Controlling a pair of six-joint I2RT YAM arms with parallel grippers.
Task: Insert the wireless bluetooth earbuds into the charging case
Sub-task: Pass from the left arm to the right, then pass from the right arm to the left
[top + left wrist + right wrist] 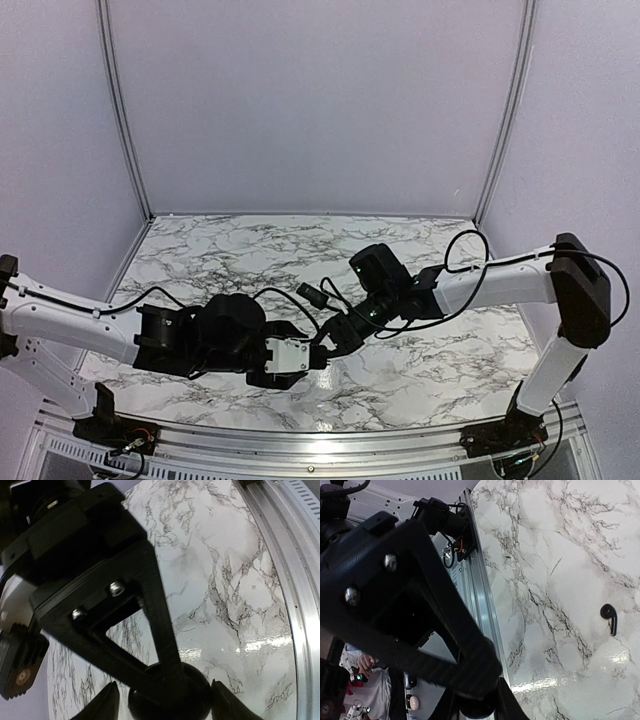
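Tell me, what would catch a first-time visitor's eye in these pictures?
The white left arm and right arm reach in from opposite sides. The left claw and right claw come almost nose to nose over the middle of the marble table. In the right wrist view, one tiny black earbud lies alone on the marble, with nothing touching it.

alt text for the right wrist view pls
A small black stemmed earbud lies on the white marble-patterned table, at the right. A black gripper finger fills the left foreground, beside a silver metal rail along the table edge.
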